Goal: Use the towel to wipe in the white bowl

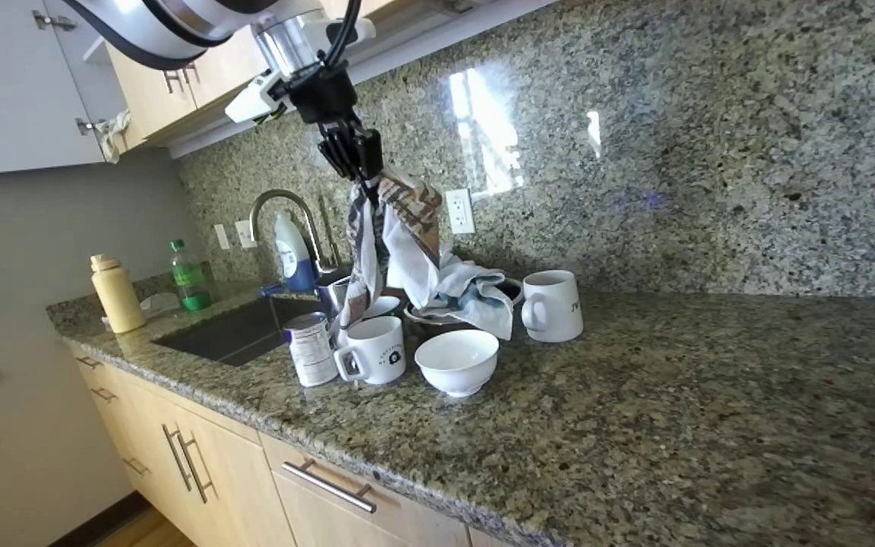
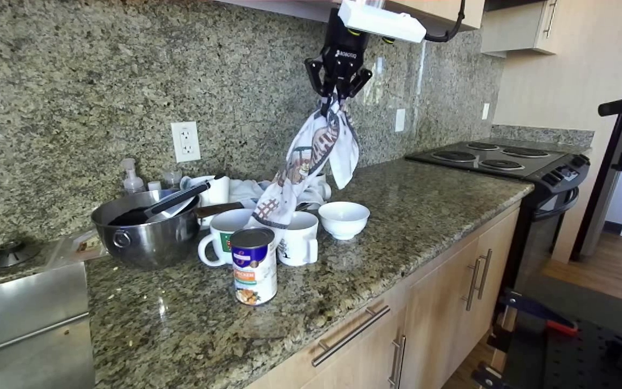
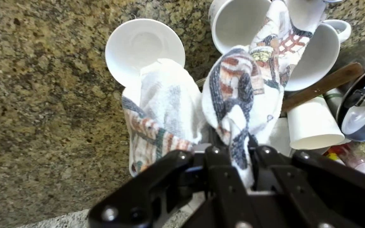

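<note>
The white bowl (image 1: 459, 363) stands upright on the granite counter and looks empty; it also shows in an exterior view (image 2: 344, 219) and the wrist view (image 3: 143, 41). My gripper (image 1: 371, 190) is shut on the towel (image 1: 411, 220), white with brown and dark printed patterns. In an exterior view the gripper (image 2: 333, 105) is well above the counter and the towel (image 2: 305, 156) hangs in two parts. One long end reaches down among the mugs. In the wrist view one flap of the towel (image 3: 169, 104) covers the bowl's near rim from the camera; contact cannot be told.
A white mug (image 1: 377, 351), a can (image 2: 254, 270) and a mug with a green print (image 2: 224, 237) stand close beside the bowl. A metal bowl with utensils (image 2: 149, 237) and a pale cloth (image 1: 475, 296) are behind. Another mug (image 1: 553, 305) stands near the wall. A sink (image 1: 232, 334) lies beyond.
</note>
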You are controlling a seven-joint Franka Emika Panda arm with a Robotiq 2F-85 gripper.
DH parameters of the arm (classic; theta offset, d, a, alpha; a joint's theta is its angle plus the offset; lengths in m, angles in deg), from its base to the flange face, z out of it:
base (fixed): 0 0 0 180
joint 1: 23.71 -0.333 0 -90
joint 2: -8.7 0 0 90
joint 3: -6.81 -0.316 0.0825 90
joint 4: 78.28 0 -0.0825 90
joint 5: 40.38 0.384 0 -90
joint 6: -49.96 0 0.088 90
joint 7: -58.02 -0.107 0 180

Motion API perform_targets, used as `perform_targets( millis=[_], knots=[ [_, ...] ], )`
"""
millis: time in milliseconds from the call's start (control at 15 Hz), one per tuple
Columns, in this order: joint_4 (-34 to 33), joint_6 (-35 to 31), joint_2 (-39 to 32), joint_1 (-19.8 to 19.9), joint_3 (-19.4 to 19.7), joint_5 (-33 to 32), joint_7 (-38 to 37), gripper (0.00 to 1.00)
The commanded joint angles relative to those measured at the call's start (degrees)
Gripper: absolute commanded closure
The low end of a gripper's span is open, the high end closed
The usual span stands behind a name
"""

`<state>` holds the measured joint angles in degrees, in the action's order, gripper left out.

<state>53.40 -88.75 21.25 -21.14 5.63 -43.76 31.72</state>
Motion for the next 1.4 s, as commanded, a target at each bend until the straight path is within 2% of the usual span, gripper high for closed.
perform_targets(
  millis=[0,333,400,933,1333],
  knots=[
    [0.08,0.06,0.08,0.59,-0.49,0.23,0.20,0.85],
    [0.11,0.03,0.10,0.57,-0.51,0.23,0.18,0.85],
    [-0.01,-0.08,-0.13,0.77,-0.60,-0.20,-0.43,0.96],
    [0.46,-0.13,-2.29,3.69,0.82,-1.14,-2.19,0.96],
    [1.36,-0.24,-5.61,4.30,2.19,-1.58,-2.61,0.96]
  ],
)
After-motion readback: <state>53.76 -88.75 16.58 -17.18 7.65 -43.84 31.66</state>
